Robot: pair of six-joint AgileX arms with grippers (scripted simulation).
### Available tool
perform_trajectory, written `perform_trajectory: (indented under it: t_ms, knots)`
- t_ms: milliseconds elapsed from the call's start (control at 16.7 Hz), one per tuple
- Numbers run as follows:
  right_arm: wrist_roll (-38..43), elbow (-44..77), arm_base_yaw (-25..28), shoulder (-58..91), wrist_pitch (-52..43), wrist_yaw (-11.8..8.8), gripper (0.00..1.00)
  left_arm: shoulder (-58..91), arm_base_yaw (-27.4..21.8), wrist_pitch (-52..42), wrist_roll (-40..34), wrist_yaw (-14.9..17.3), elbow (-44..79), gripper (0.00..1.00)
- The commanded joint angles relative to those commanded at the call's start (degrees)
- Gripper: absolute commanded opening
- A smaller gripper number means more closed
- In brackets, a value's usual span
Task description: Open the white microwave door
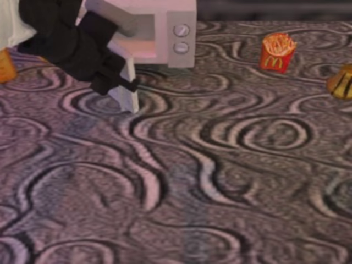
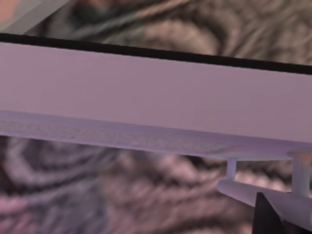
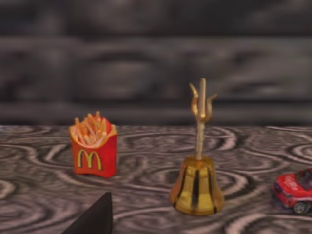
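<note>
1. Table [image 1: 220,181]: covered edge to edge in a swirled grey, black and pale pink pattern; dark banded wall behind, seen in the right wrist view.
2. Microwave [image 1: 176,16]: boxy, smooth white-grey, at the top edge left of centre; two round knobs [image 1: 181,38] on its right panel. Cavity exposed.
3. Door [image 1: 127,82]: flat white panel, swung out toward the table's middle, hinged at the left; a thin handle bar [image 2: 263,192] on posts shows in the left wrist view.
4. Left end effector [image 1: 124,83]: black, at the door's outer edge; cannot tell whether it grips.
5. Bell [image 3: 197,187]: glossy gold, dark stripes, forked handle, upright at the right edge.
6. Fries carton [image 1: 278,52]: red, right of the microwave.
7. Toy car [image 3: 295,190]: red, beside the bell.
8. Right end effector: only a dark sliver shows in its wrist view.
</note>
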Motion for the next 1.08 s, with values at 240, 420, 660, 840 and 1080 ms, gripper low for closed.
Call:
perform_trajectory:
  t_ms: [240, 420, 660, 840, 1080]
  knots:
    - [0.00, 0.00, 0.00, 0.00, 0.00, 0.00, 1.00, -0.41, 0.34, -0.30, 1.46, 1.18, -0.49, 0.00]
    - [0.00, 0.00, 0.00, 0.00, 0.00, 0.00, 1.00, -1.03, 1.75, -0.86, 4.58, 2.50, -1.15, 0.00]
    - [0.00, 0.00, 0.00, 0.00, 0.00, 0.00, 1.00, -1.19, 2.07, -0.97, 5.32, 2.82, -1.29, 0.00]
    - [0.00, 0.00, 0.00, 0.00, 0.00, 0.00, 1.00, -1.19, 2.07, -0.97, 5.32, 2.82, -1.29, 0.00]
    - [0.00, 0.00, 0.00, 0.00, 0.00, 0.00, 1.00, -1.19, 2.07, -0.97, 5.32, 2.82, -1.29, 0.00]
